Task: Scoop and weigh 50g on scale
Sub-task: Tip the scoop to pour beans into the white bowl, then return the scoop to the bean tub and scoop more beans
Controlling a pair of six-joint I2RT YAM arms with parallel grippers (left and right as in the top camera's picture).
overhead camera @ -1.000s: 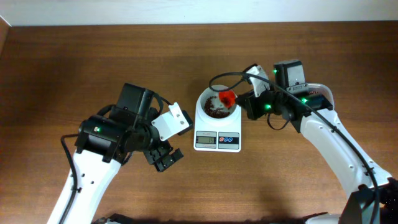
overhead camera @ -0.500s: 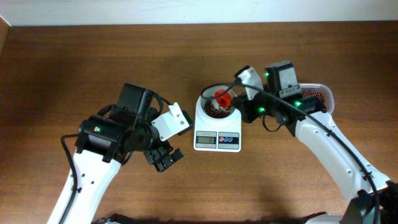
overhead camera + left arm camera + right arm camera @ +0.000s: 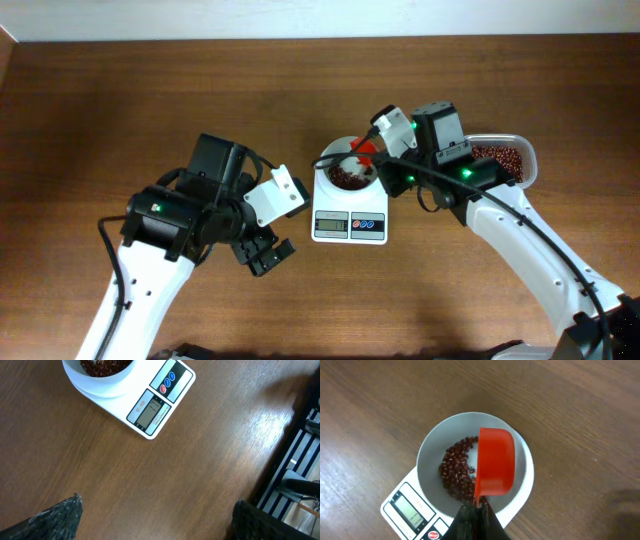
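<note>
**Mid-pour over the scale, weight unconfirmed**

- Surface: plenty of bare wood left of and in front of the work. The back edge runs along the top of the overhead view, well apart from everything.
- Scale: mid-surface, between the two arms, display facing front. Digits are too small to read in any view.
- Tub: just right of the scale and partly under the right arm. Short trip back for a refill, but tight there.
- Bowl: sits on the scale, with white bottom showing on one side.
- Scoop: red, tipped on its side over the bowl, inside the rim. Right end effector is clamped on its handle.
- Beans: a partial layer in the bowl, none seen spilled on the wood.
- Left end effector: jaws wide apart, holding nothing, over bare wood front-left of the scale, clear of it.

Status, my read: at least one load is in and this dump is about finished. Can't say whether 50g is reached. Remaining: check the reading, then top up or stop.
</note>
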